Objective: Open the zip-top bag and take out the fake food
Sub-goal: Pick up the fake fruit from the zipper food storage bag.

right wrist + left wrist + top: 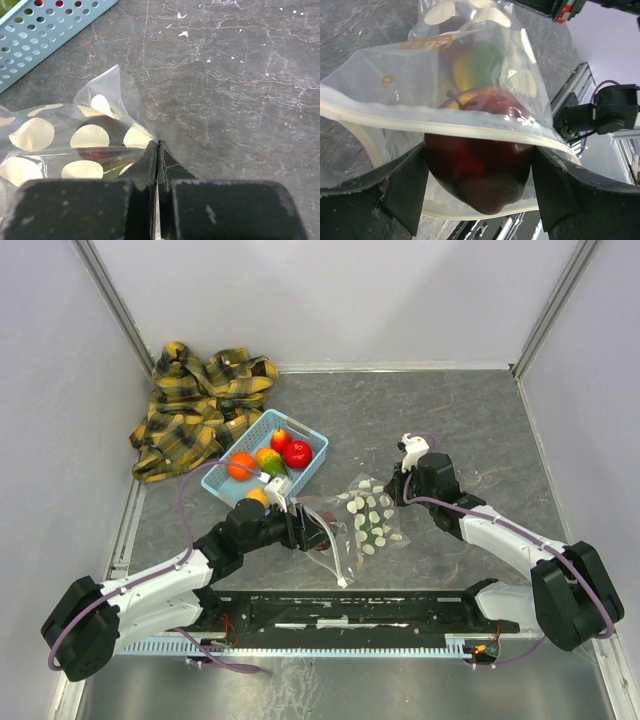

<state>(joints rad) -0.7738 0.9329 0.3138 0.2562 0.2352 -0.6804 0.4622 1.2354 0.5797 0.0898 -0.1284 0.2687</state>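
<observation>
On the counter [470,410], jaws of the right arm [490,530] pinched a corner of the zip-top bag [370,515], seemingly anchoring it while jaws of the left arm [170,575] gripped a dark red apple [475,165] at its mouth.

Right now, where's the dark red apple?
Left wrist view: the dark red apple is clamped in the left gripper at the mouth of the zip-top bag, just in front of the blue basket.
</observation>
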